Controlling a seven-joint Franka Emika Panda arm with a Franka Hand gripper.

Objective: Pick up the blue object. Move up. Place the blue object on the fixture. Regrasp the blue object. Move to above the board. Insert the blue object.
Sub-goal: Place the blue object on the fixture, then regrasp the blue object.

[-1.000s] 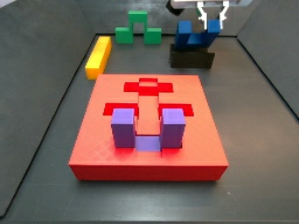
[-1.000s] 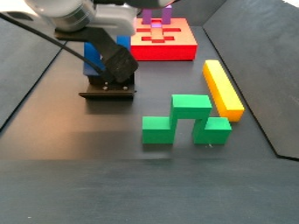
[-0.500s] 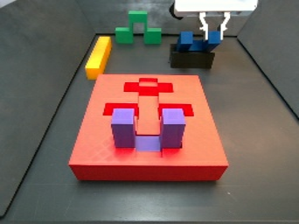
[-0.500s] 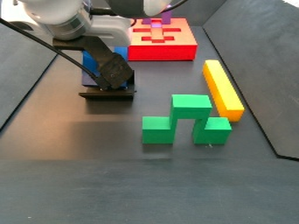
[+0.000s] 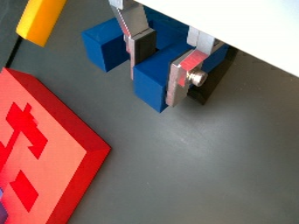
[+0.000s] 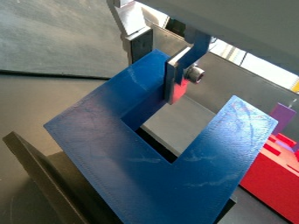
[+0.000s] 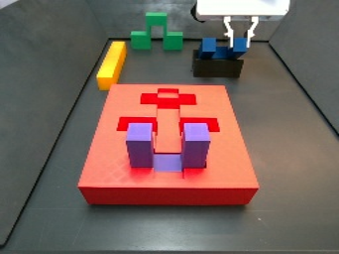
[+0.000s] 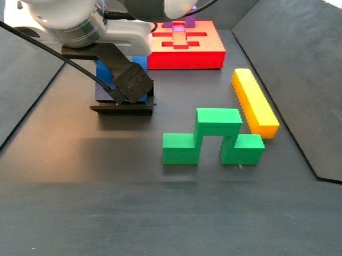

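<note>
The blue object [image 7: 212, 47] stands on the black fixture [image 7: 219, 65] at the back right of the floor. It is a dark blue U-shaped block with its prongs up. It also shows in a side view [image 8: 107, 72], partly behind the arm. My gripper [image 7: 239, 40] reaches down onto it from above. In both wrist views the fingers straddle one prong [image 5: 152, 86] and press its two sides, so the gripper [image 5: 163, 66] is shut on it; the gripper [image 6: 162, 70] has one finger in the U's notch. The red board [image 7: 169, 149] lies nearer the front.
A purple U-shaped block [image 7: 166, 147] stands in a recess of the board. A yellow bar [image 7: 111, 63] lies left of the fixture. A green block [image 7: 157, 35] sits at the back. Dark walls close the floor on both sides.
A second ago the blue object hung tilted in my gripper just above the fixture. It has come down and now sits level on the fixture, with only a slight shift in the last half second.
</note>
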